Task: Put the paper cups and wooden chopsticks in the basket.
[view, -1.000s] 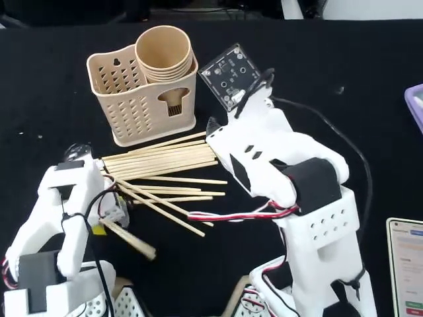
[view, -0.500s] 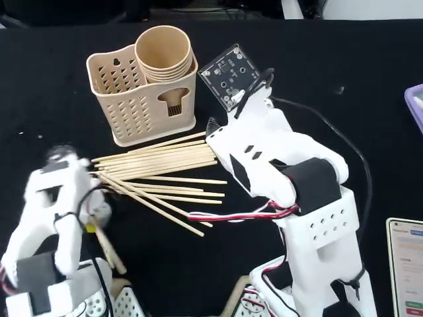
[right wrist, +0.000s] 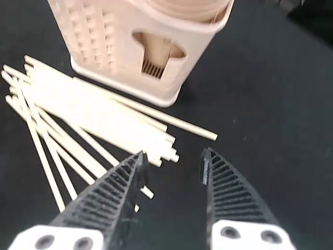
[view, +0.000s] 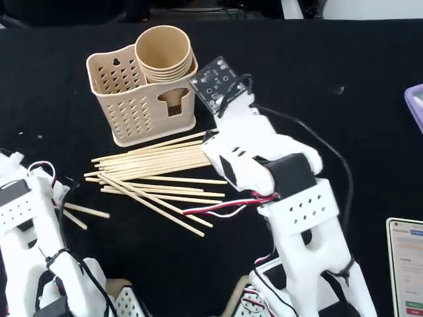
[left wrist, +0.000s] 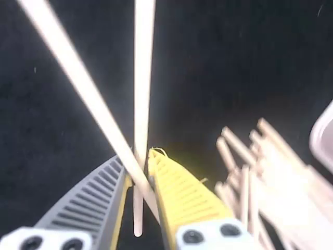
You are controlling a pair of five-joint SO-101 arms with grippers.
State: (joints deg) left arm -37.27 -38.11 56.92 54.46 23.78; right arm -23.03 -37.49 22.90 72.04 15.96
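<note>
Two white plastic arms with black motor blocks

The right arm [view: 291, 191] has a black circuit board [view: 215, 82] at the wrist, red, white and black cables [view: 225, 206], a hole-dotted shell and ribbed black fingers [right wrist: 112, 198] on screwed white mounts. The left arm [view: 26, 224] has one grey finger [left wrist: 88, 208] and one yellow.

high: overhead, looking down on whole table [view: 344, 59] | my left wrist: close, pointing at chopsticks [left wrist: 144, 62] | my right wrist: near, facing basket [right wrist: 99, 57]; both shared with high
</note>
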